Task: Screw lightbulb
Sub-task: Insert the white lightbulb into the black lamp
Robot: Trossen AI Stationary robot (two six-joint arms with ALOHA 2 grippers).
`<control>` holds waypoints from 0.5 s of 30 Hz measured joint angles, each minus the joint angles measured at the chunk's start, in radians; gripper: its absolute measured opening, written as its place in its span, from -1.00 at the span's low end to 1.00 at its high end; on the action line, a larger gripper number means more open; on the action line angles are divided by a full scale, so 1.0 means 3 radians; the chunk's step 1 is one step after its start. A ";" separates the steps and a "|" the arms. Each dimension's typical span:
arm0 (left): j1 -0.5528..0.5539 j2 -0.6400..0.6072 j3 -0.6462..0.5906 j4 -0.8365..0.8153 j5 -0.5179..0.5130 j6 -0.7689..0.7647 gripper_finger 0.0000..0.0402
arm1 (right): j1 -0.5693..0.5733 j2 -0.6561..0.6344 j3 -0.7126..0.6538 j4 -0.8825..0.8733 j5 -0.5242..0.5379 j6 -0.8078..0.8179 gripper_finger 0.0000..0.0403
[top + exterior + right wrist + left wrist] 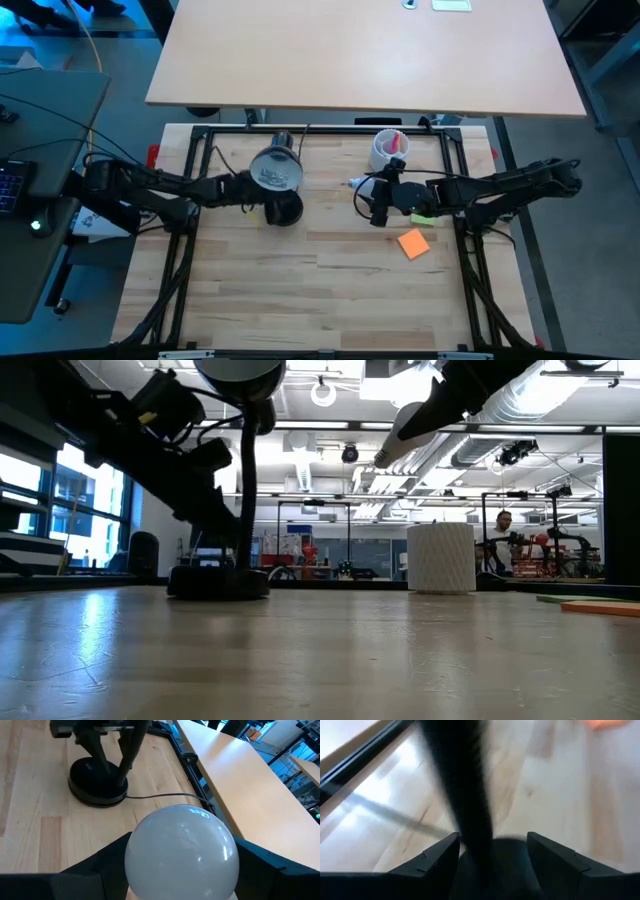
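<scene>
The black desk lamp stands on its round base (284,210) at the table's middle left, its shade (275,170) tipped up. My left gripper (248,190) is open low at the lamp. Its fingers stand on either side of the stem (465,795), just above the base (97,782). My right gripper (380,198) hovers to the right of the lamp, shut on the white lightbulb (357,183). The bulb's narrow end (383,457) points down toward the lamp. My left gripper has the stem close beside one finger (440,855); whether it touches the stem or the base, I cannot tell. My right gripper pinches the bulb's round white globe (182,852) between its two fingers (105,865), coming from the table's right and slanting down. The bulb is lifted clear of the table, tilted.
A white ribbed cup (387,150) with a red item stands at the far right. An orange note (413,243) and a green one (422,218) lie under the right arm. The lamp's cord (165,796) runs to the far rail. Bare wood lies toward the near edge.
</scene>
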 joint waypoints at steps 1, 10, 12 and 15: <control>0.0042 0.0000 -0.0049 0.0168 0.0141 0.0003 0.13 | 0.0000 0.0000 0.0000 -0.0001 0.0000 -0.0004 0.31; 0.0214 -0.0006 -0.0182 0.0825 0.0468 -0.0042 0.13 | 0.0000 0.0000 0.0000 0.0002 0.0000 0.0028 0.31; 0.0215 -0.0006 -0.0193 0.0915 0.0461 -0.0011 0.13 | 0.0000 0.0000 0.0000 0.0002 0.0000 0.0032 0.31; 0.0214 -0.0006 -0.0192 0.0987 0.0517 0.0038 0.13 | 0.0000 0.0000 0.0000 0.0018 0.0000 0.0033 0.31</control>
